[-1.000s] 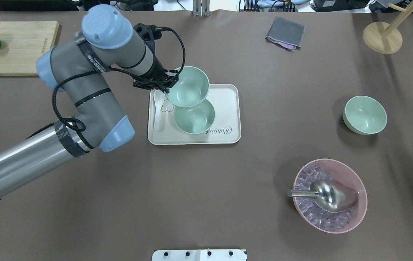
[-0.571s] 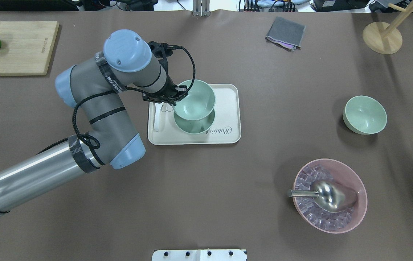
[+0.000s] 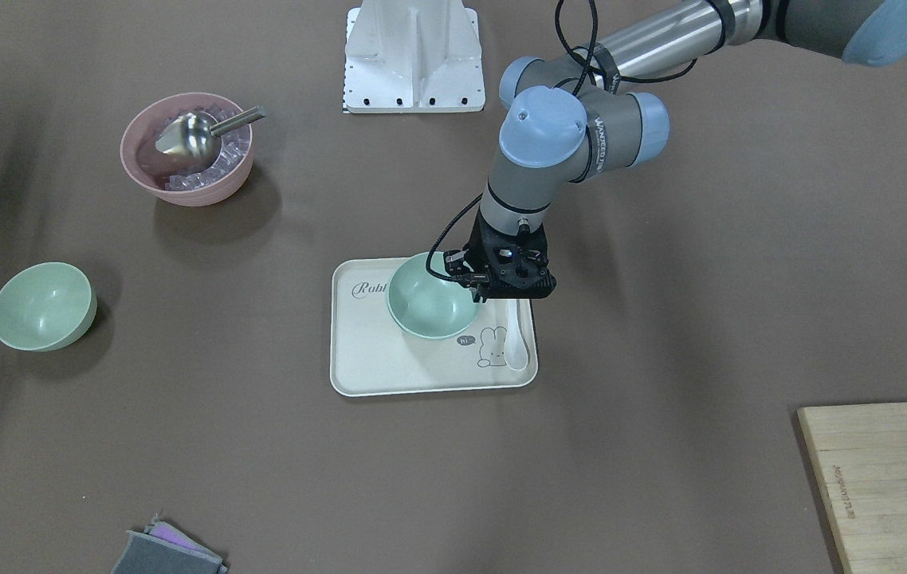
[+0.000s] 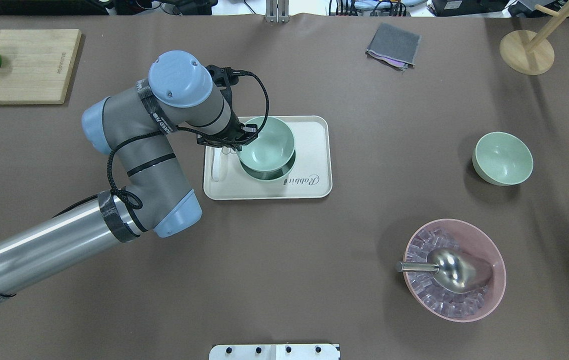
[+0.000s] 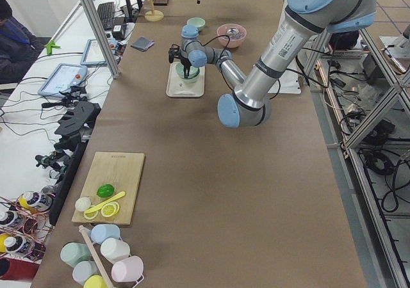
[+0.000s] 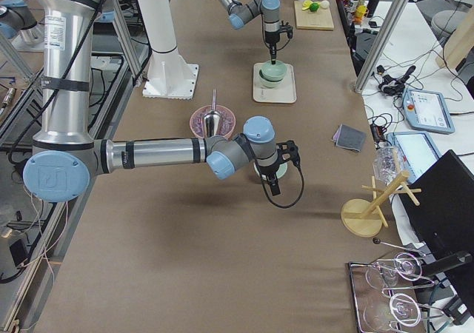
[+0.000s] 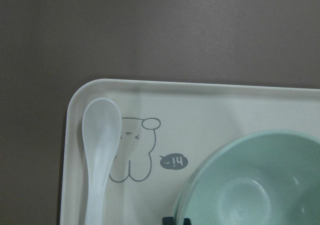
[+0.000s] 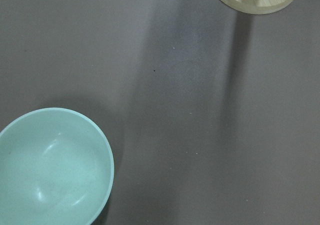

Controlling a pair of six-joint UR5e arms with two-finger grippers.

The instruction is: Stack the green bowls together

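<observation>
Left gripper point(image 4: 240, 142) seemingly grips upper bowl point(image 4: 267, 142); overhead and side views show lower bowl point(image 4: 267, 176).

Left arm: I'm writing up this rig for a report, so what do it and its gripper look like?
The left arm has a bare silver tube, grey joint housings with pale blue round caps, black tape bands and white lettering near the wrist. A black braided cable loops along its outside to the black left gripper.

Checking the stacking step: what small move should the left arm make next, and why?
Probably ease the held bowl straight down: the left gripper grips its rim, and the tray bowl shows as a crescent beneath, so it seems not fully nested.
</observation>
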